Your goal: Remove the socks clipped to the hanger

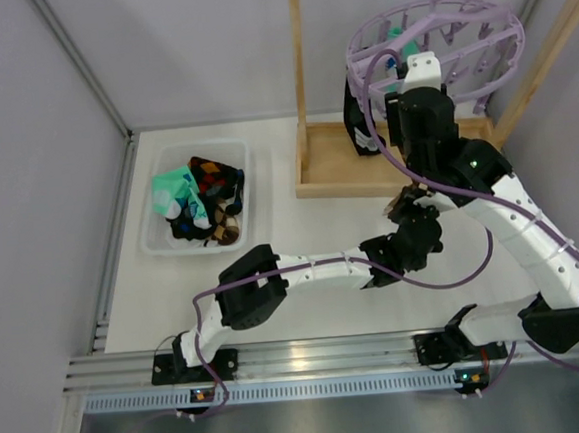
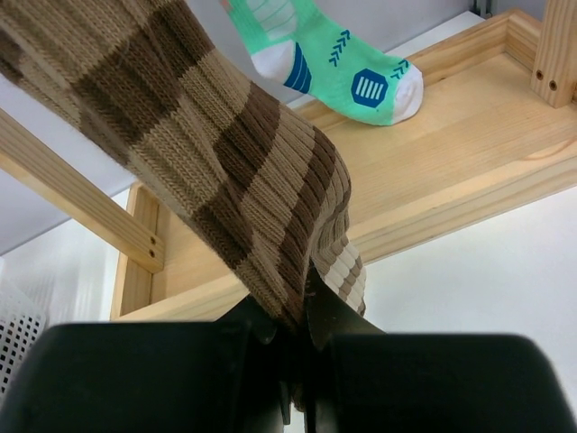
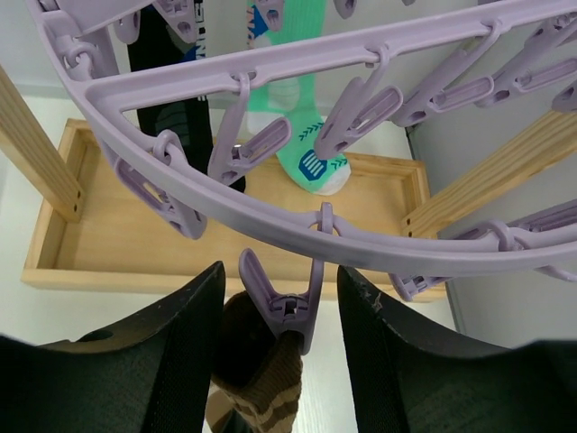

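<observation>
Under the hanger (image 3: 270, 221), only right wrist view shows clip (image 3: 287, 307) apparently gripping sock (image 3: 261, 397).

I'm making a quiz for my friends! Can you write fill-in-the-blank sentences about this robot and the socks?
The left gripper is shut on a ribbed sock striped tan and ____.
The right gripper's open jaws flank a small pale-purple plastic ____.
The white plastic bin holding loose socks stands on the wooden rack's ____ side.
Missing words: brown; clip; left.
</observation>
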Motion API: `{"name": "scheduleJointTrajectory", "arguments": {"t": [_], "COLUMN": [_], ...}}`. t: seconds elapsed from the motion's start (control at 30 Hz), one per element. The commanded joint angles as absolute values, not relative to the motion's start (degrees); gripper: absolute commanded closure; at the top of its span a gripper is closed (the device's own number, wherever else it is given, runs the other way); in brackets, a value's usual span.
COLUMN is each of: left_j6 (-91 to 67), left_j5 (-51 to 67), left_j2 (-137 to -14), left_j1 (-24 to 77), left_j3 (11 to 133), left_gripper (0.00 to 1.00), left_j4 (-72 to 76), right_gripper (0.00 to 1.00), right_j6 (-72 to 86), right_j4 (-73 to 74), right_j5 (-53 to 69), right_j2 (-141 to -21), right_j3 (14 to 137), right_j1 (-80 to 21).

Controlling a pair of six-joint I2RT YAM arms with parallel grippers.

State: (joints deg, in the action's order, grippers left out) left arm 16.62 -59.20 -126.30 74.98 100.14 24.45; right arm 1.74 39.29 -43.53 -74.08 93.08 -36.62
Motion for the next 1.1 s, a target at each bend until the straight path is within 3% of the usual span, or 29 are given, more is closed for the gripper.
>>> {"name": "scheduleJointTrajectory", "arguments": {"t": [0.0, 0.2, 0.37, 0.57, 0.6, 0.63, 0.7, 0.77, 0.9, 1.07], "left_j6": [16.26, 15.56, 15.65, 10.91, 9.77, 9.32, 7.83, 5.12, 0.71, -11.82], "left_j5": [-58.8, -58.18, -58.1, -54.49, -54.84, -55.1, -57.21, -58.18, -55.55, -50.11], "left_j2": [-124.81, -124.28, -124.28, -121.56, -120.94, -119.63, -117.35, -112.08, -101.36, -88.08], "left_j1": [75.67, 75.67, 75.67, 75.59, 75.5, 75.5, 75.5, 75.15, 73.57, 68.66], "left_j3": [101.16, 100.81, 100.28, 94.24, 93.26, 92.38, 88.36, 84.14, 74.2, 73.03], "left_gripper": [1.0, 1.0, 1.0, 1.0, 1.0, 1.0, 1.0, 1.0, 1.0, 1.0], "left_j4": [26.98, 26.89, 26.89, 26.89, 26.89, 26.81, 26.81, 26.72, 20.59, 0.74], "right_gripper": [0.5, 0.58, 0.81, 0.84, 0.82, 0.72, 0.68, 0.52, 0.41, 0.3], "right_j6": [0.97, 0.61, 0.62, 0.53, 0.53, 0.61, 0.97, 1.49, 2.37, 4.3], "right_j4": [35.68, 34.28, 33.66, 33.75, 33.75, 33.92, 33.92, 33.66, 33.92, 35.33], "right_j5": [-45.53, -46.84, -46.67, -45.62, -45.35, -45.26, -44.65, -43.69, -41.49, -38.5], "right_j2": [-74.44, -74.71, -74.27, -73.48, -73.39, -73.04, -72.07, -70.58, -67.94, -62.76], "right_j3": [92.72, 92.02, 91.76, 92.02, 91.85, 91.67, 90.79, 89.48, 87.72, 84.3], "right_j1": [-36.74, -36.83, -36.83, -36.83, -36.83, -36.83, -36.83, -36.74, -36.74, -36.65]}}
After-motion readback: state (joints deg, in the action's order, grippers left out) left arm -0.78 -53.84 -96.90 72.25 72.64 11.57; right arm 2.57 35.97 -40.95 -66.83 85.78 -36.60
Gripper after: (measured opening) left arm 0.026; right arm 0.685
